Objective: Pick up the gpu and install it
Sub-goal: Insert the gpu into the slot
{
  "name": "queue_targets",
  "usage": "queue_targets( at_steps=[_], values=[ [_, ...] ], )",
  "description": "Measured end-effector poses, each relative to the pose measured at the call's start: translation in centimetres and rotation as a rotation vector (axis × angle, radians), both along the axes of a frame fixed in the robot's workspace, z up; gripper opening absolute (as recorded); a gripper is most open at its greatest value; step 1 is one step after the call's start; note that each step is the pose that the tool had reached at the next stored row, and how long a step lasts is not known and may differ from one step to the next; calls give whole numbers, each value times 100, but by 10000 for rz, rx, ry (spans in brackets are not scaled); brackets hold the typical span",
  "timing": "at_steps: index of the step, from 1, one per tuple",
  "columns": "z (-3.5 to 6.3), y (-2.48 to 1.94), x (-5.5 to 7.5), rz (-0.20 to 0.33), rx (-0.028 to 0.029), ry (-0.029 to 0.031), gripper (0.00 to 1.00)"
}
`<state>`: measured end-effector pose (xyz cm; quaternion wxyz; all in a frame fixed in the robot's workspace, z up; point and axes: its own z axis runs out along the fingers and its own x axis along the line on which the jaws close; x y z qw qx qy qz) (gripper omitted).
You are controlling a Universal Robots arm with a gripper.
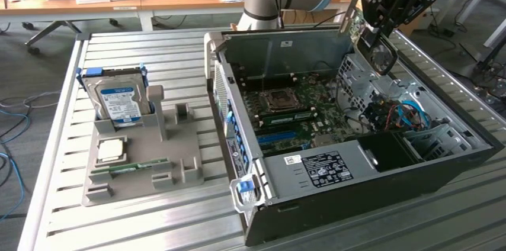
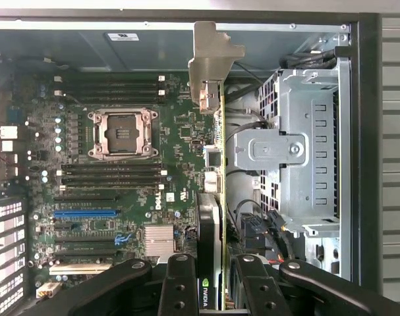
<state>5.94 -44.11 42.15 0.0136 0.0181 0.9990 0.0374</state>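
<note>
An open computer case [image 1: 348,162] lies on its side on a slatted metal table [image 1: 63,215], its inside facing up. Above the far corner of the case, the robot's gripper [image 1: 378,17] has its jaws clamped on the graphics card [image 1: 380,52]. The card is off the table and clear of the case, and hangs on edge with its silver bracket [image 1: 349,7] pointing up and away. In the wrist view the gripper [image 2: 216,280] looks down along the card [image 2: 220,164], so the card appears as a thin green line. A black finger presses on each side of it, and the bracket [image 2: 209,59] sits at the end farthest from the fingers. Inside the case, the card hangs over the line where the green motherboard [image 2: 120,164] meets the grey drive cage [image 2: 285,151]. That puts it well off to one side of the long card slots, one of them blue [image 2: 84,212]. It is also apart from the empty processor socket [image 2: 119,131]. Outside the case, on the exterior view's left, a grey holder [image 1: 142,162] carries a hard drive [image 1: 118,100] standing upright. The work appears to be at the stage of bringing the card over its slot. Doing this well probably calls for a firm grip and an untilted card. The card's long edge should run parallel to the chosen slot, with the bracket toward the case's back wall. Loose cables near the drive cage could snag the card, so it is best carried well above them.
</note>
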Motion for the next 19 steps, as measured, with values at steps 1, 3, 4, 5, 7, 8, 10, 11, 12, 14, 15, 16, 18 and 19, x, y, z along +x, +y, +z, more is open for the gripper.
queue_targets(
  at_steps=[1,3,4,5,7,8,10,11,12,14,15,16,18,19],
  values=[
    [0,0,0,0,0,0,27],
    [0,0,0,0,0,0,27],
    [0,0,0,0,1,0,27],
    [0,0,0,0,0,0,27],
    [0,0,0,3,0,0,27],
    [0,0,0,14,0,0,27],
    [0,0,0,85,0,0,27],
    [0,0,-1,145,0,-1,27],
    [-1,0,-1,222,0,0,27],
    [-1,0,0,404,0,0,27],
    [-1,0,0,501,0,0,27],
    [-1,0,-1,610,0,0,27],
    [-2,0,-2,865,1,0,27],
    [-1,0,-2,992,0,0,27]
  ],
)
